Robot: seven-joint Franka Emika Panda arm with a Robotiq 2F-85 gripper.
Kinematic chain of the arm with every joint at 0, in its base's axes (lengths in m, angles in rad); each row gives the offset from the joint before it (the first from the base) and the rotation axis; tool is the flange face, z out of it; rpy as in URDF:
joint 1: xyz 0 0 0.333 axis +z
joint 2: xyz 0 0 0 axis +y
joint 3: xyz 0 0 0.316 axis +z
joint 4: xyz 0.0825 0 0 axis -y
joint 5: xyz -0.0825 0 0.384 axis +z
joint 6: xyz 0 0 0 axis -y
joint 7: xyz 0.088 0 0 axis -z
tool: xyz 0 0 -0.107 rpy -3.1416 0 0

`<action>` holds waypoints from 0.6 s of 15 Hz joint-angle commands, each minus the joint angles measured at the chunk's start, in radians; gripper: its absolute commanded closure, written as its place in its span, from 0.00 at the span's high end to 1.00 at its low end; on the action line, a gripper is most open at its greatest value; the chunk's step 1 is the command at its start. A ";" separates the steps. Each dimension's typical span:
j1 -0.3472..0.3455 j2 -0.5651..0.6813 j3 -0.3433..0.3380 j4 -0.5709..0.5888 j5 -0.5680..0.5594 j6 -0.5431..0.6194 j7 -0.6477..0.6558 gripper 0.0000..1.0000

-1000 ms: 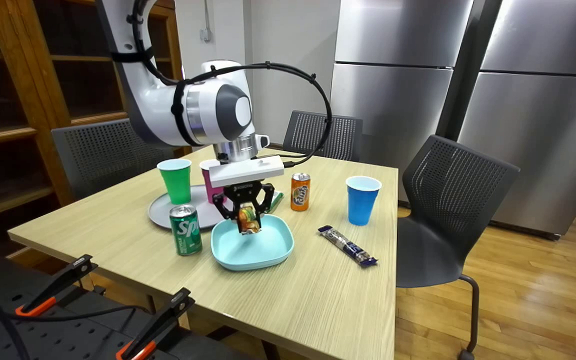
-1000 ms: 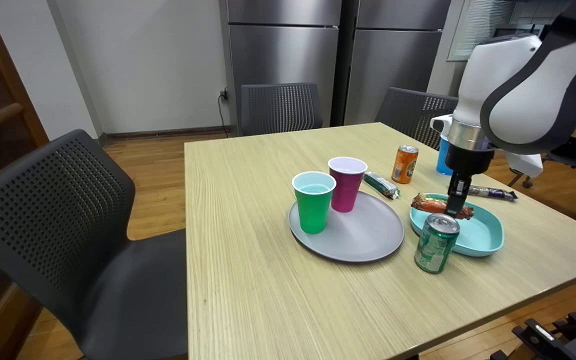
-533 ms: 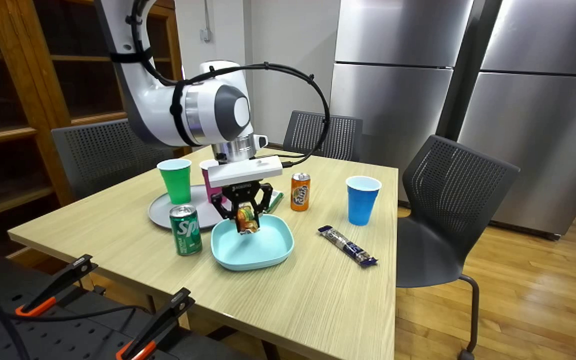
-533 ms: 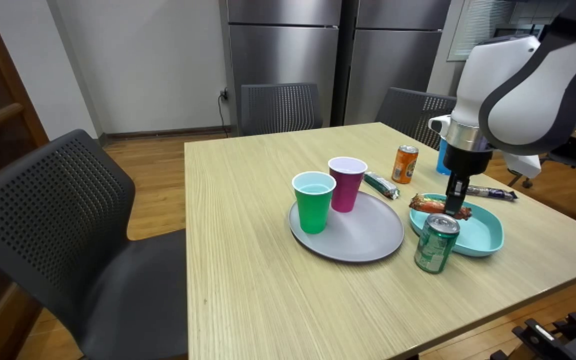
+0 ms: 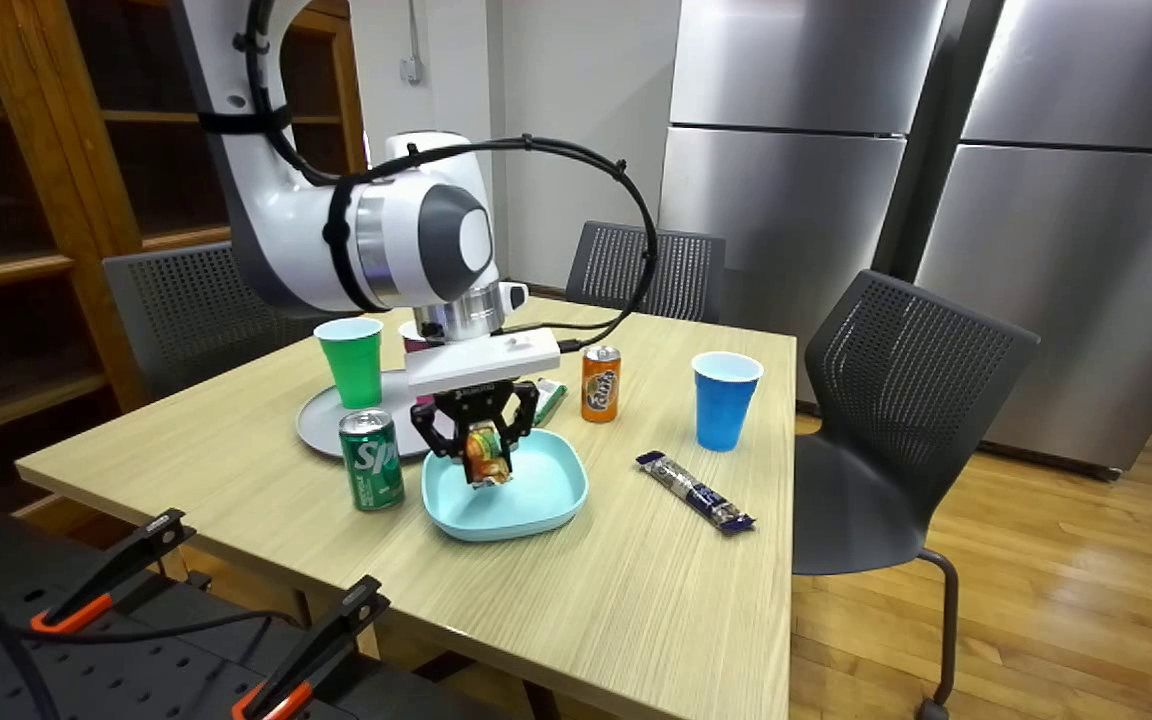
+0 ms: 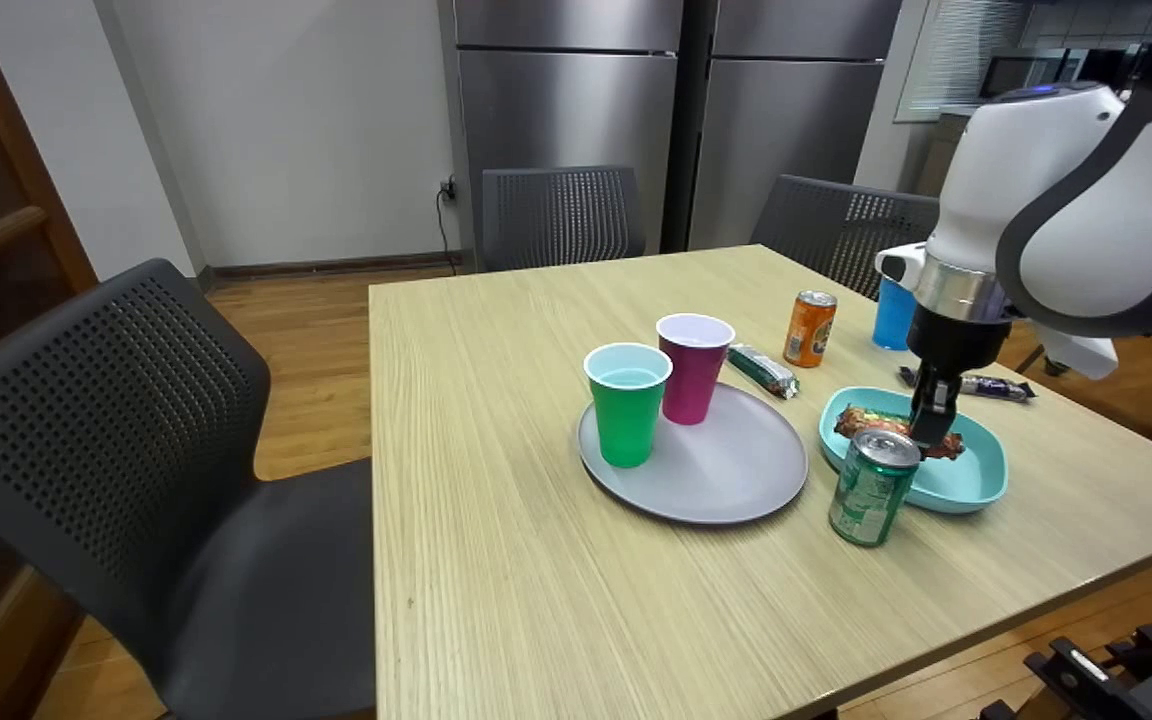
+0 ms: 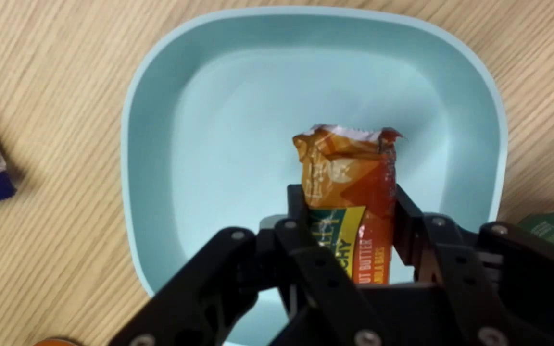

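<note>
Packet (image 7: 349, 192) in gripper (image 5: 487, 456), “BUTTER” legible

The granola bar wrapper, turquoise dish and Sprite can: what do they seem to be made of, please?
Granola bar wrapper: probably glossy plastic film, given its crinkled end and highlights. Turquoise dish: likely matte plastic, given its even, dull color, though ceramic isn't ruled out. Sprite can: painted metal, probably aluminum, with a shiny silver top.

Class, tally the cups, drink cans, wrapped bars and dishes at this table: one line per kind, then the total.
Cups: 3 (green cup, magenta cup, blue cup)
Drink cans: 2 (Sprite can, Fanta can)
Wrapped bars: 3 (orange granola bar, green-wrapped bar, navy-wrapped bar)
Dishes: 2 (grey plate, turquoise dish)
Total: 10
</note>
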 commanded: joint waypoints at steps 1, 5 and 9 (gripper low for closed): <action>0.041 -0.048 -0.051 -0.075 -0.047 0.047 0.025 0.19; 0.082 -0.055 -0.101 -0.100 -0.063 0.066 0.036 0.19; 0.149 -0.067 -0.170 -0.115 -0.071 0.072 0.040 0.77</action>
